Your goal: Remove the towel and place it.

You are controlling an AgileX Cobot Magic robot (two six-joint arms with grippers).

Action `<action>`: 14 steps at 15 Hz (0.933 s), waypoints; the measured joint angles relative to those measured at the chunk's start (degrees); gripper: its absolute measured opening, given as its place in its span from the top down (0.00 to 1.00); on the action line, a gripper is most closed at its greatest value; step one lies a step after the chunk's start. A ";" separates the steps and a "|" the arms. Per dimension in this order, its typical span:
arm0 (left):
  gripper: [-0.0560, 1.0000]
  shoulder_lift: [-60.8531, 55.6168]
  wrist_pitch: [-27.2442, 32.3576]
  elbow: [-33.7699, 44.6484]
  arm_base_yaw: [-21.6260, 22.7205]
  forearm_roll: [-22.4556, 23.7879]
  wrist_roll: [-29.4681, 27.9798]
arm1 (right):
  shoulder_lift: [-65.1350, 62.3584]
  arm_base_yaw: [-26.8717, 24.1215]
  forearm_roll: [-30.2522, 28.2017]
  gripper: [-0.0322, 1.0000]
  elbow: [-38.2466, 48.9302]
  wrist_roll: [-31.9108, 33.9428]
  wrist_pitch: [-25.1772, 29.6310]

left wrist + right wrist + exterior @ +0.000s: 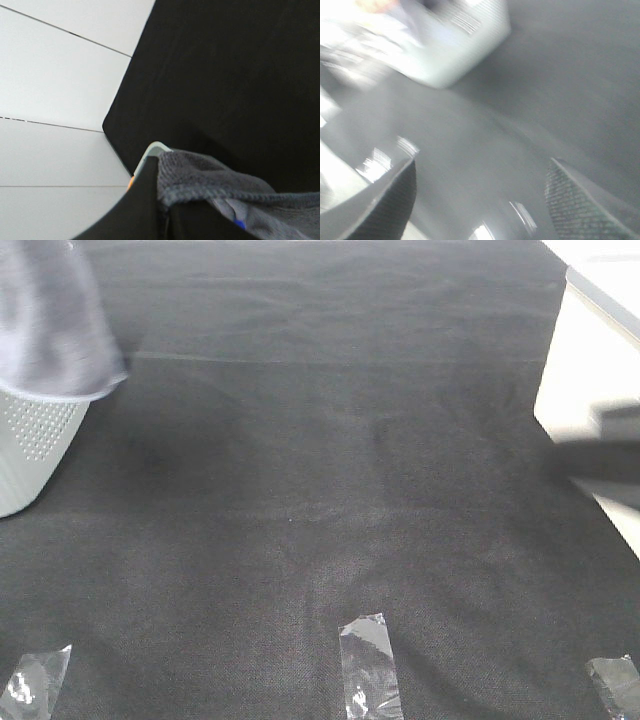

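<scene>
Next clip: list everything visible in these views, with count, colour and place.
towel: one, grey-lavender, far left, over the basket's rim
basket: one, white, perforated, at the mat's left edge
mat: one, black, spread across the work area
tape strips: three, clear, along the mat's near edge
white surface: one, white, past the mat's right edge; what it is cannot be told
floor tiles: several, white, beside the mat in the left wrist view
left gripper: one, black, shut on the towel
right gripper: one, dark, open and empty, above the mat; blurred
</scene>
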 joint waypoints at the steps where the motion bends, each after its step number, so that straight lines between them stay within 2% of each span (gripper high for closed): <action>1: 0.95 0.00 -0.86 0.00 -0.11 0.00 -1.43 | 5.39 0.00 4.58 0.28 -0.46 -5.39 -0.06; 4: 0.95 0.00 -1.60 0.00 -0.11 0.23 -4.41 | 19.14 0.00 7.85 0.27 -5.50 -15.07 -0.23; 6: 0.95 0.00 -1.60 0.00 -0.11 -0.06 -4.70 | 25.55 0.00 8.71 0.26 -9.63 -18.91 -0.23; 7: 0.95 0.00 -1.60 0.00 -0.11 -0.11 -4.81 | 31.57 0.00 10.08 0.26 -14.78 -21.49 0.86; 8: 0.95 0.00 -1.66 0.00 -0.11 -0.17 -4.81 | 33.75 0.00 10.37 0.26 -16.67 -22.29 1.66; 11: 0.95 0.00 -4.47 0.00 -0.11 -0.57 -6.02 | 45.44 1.83 10.54 0.20 -27.44 -21.77 10.43; 14: 0.95 -0.06 -7.62 0.00 -0.11 -3.27 -6.13 | 53.06 12.20 5.27 0.14 -38.62 -16.16 8.48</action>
